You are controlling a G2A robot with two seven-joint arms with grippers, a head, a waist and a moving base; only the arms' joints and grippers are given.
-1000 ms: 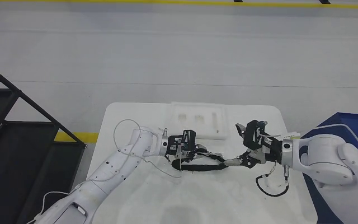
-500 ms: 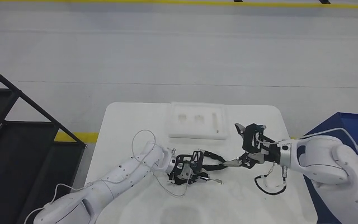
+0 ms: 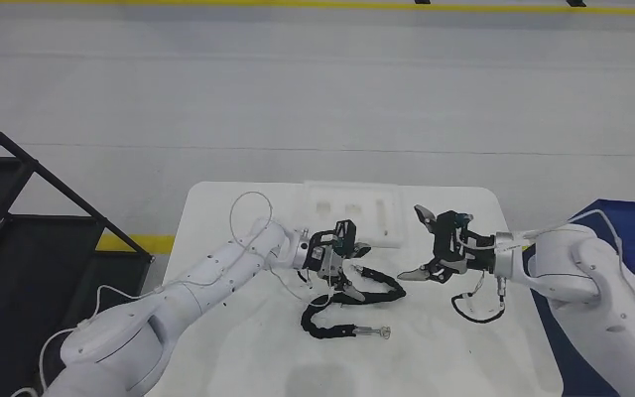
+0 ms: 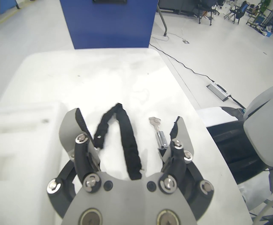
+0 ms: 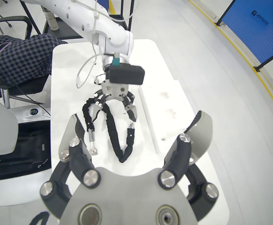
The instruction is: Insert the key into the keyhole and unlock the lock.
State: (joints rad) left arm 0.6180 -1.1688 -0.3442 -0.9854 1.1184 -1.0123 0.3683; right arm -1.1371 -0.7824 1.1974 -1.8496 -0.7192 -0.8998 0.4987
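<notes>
Key (image 5: 93, 150) in lock (image 5: 91, 135); black lettering (image 5: 259, 15) on blue panel (image 5: 241, 32).

In the top view the key (image 3: 375, 331), at 5 o'clock from the left end effector (image 3: 354, 270), is small but visible. The lock (image 4: 128, 138) is partly hidden behind this end effector's base.

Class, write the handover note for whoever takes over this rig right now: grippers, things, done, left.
Left gripper: open, straddling the chain lock, holding nothing.
Right gripper: open, empty, by the chain's bend.
Key sits in the metal barrel at one chain end, on the table; the other end lies free.
Done: key inserted, lock looks opened.
Left: probably nothing; confirm.
</notes>
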